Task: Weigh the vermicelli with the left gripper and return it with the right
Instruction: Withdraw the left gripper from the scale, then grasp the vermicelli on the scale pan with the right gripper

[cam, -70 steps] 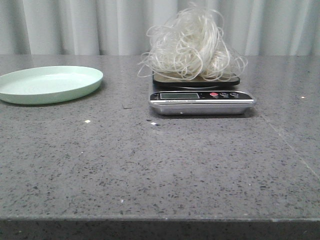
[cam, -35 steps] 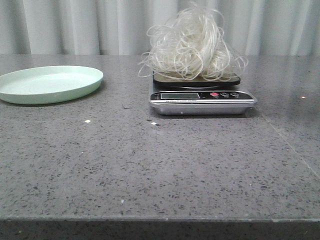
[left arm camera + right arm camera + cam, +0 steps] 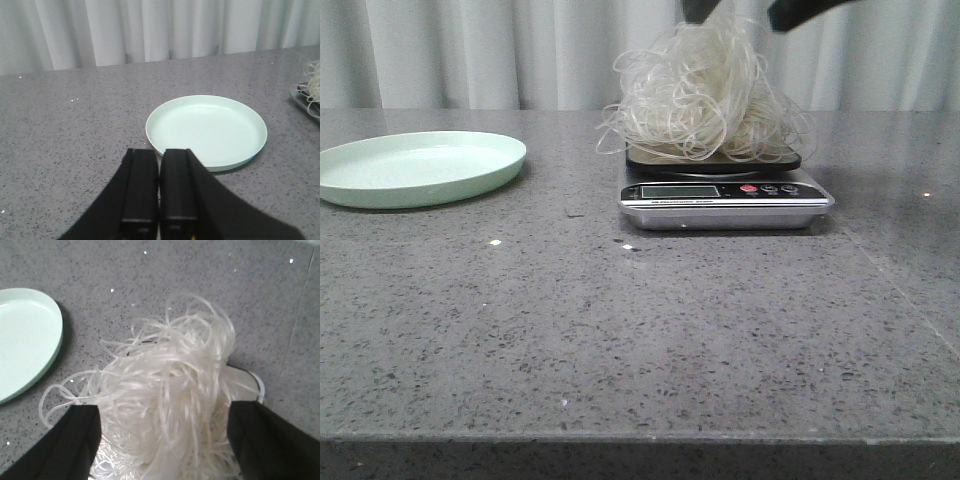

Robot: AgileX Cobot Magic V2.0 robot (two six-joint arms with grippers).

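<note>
The vermicelli (image 3: 705, 95), a fluffy whitish tangle of strands, sits on the platform of a digital kitchen scale (image 3: 725, 196) at the middle back of the table. My right gripper (image 3: 745, 12) is open just above it; only its black fingertips show at the top edge of the front view. In the right wrist view the fingers (image 3: 75, 440) straddle the vermicelli (image 3: 170, 390) with the tangle between them. My left gripper (image 3: 159, 165) is shut and empty, apart from the scale, near a pale green plate (image 3: 207, 129). The left arm is out of the front view.
The empty green plate (image 3: 415, 168) stands at the back left of the grey speckled table. A few small crumbs (image 3: 495, 242) lie in front of it and in front of the scale. A curtain hangs behind the table.
My right gripper has come down into view above the vermicelli; earlier it was out of the front view. The vermicelli, scale and plate have not moved.
</note>
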